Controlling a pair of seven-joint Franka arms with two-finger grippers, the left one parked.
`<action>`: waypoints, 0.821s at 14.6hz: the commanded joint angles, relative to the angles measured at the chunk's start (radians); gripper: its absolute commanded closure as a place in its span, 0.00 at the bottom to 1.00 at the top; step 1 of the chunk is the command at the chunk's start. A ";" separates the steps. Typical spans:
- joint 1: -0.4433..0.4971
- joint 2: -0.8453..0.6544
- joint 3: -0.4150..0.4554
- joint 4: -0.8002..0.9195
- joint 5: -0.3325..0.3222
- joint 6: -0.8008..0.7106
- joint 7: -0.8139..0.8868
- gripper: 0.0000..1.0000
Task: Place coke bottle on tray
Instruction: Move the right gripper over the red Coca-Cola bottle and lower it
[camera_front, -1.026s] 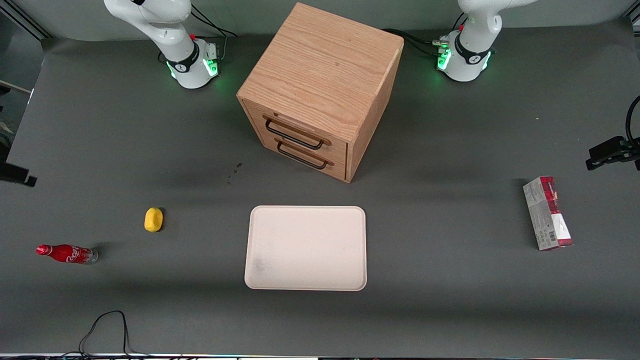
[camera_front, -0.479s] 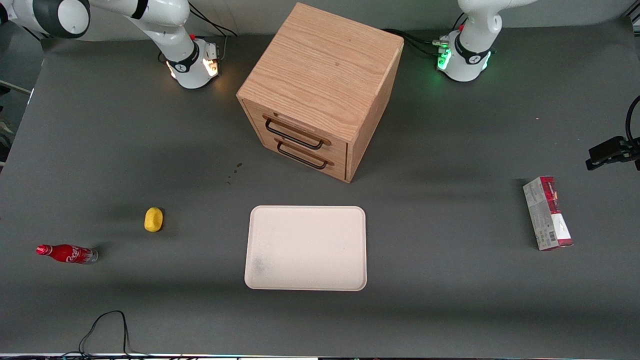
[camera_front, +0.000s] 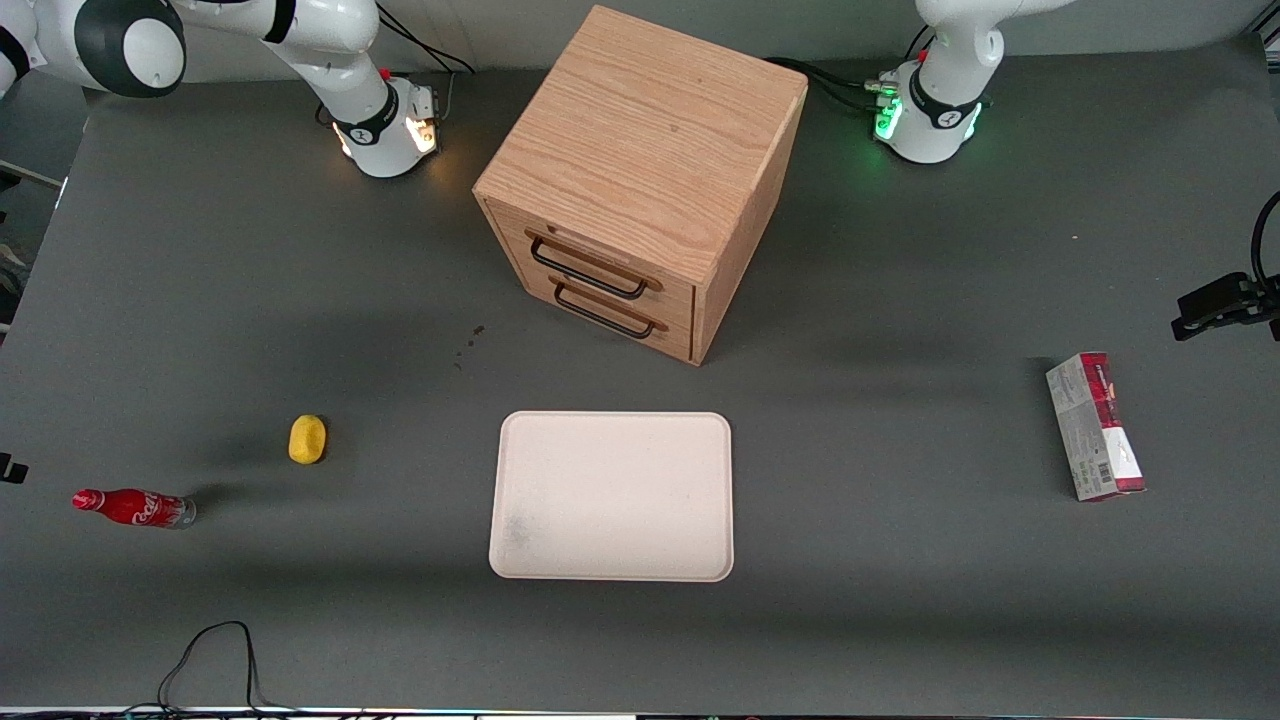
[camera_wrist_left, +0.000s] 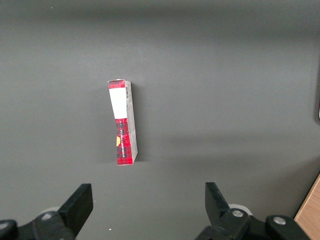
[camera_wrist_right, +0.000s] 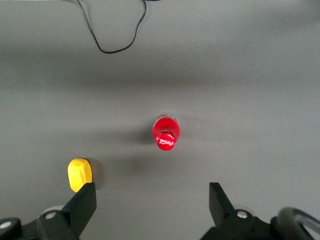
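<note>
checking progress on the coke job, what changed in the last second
Only the right arm moved: it swung into the front view toward the working arm's end of the table, and its base light went from green to amber. The gripper hangs open above the bottle, holding nothing. Bottle, tray, lemon and carton stayed put.

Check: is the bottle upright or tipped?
Tipped: the bottle lies on its side, under the open gripper.
</note>
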 joint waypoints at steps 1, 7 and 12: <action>-0.007 0.059 0.008 0.033 0.012 0.025 -0.028 0.00; -0.009 0.154 0.005 0.029 0.004 0.084 -0.026 0.00; -0.010 0.210 0.002 0.023 -0.004 0.121 -0.028 0.00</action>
